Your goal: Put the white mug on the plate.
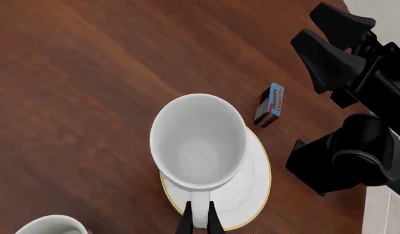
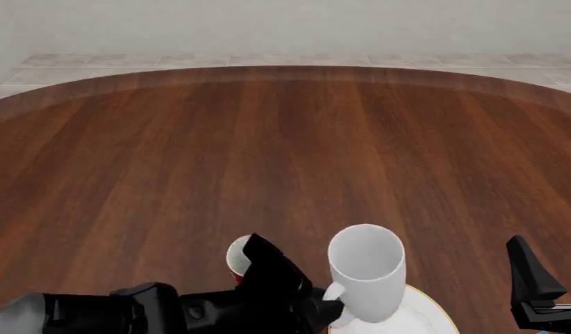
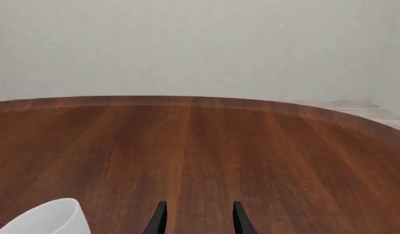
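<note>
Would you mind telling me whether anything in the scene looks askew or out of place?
The white mug sits over the plate, its handle between the left gripper fingers. A small blue box lies beside the plate. Nothing looks spilled or damaged.

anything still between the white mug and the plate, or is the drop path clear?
Nothing visible in the way. The white mug sits directly over the plate, with the left gripper closed on its handle. The small blue box lies beside the plate, off its rim. Whether the mug's base touches the plate can't be told.
</note>
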Robot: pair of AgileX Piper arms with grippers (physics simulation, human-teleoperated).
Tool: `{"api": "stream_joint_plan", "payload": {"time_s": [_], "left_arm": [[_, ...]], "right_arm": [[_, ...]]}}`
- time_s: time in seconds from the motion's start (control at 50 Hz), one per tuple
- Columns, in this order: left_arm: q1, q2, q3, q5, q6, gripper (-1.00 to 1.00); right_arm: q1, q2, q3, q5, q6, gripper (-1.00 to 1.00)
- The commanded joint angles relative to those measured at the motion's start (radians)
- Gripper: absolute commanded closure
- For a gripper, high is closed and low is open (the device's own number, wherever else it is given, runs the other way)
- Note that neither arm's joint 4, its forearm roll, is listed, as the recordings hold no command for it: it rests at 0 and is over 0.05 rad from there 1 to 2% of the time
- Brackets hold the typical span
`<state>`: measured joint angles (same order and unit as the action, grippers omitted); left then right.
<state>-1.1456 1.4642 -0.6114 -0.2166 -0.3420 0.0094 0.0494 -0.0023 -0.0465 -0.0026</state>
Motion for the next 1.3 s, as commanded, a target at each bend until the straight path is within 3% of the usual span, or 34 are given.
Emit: {"api": "stream_joint_plan", "payload": {"time_s": [0.02, 1.3], "left_arm": [[-0.025, 0.036, -0.01, -0.024, 0.005, 1.0], [-0.081, 0.192, -0.022, -0.125, 0.009, 1.0]], "right_arm": [[0.0, 0.0, 0.0, 0.0, 0.0, -1.0], [0.0, 0.0, 0.0, 0.0, 0.0, -1.0]]}}
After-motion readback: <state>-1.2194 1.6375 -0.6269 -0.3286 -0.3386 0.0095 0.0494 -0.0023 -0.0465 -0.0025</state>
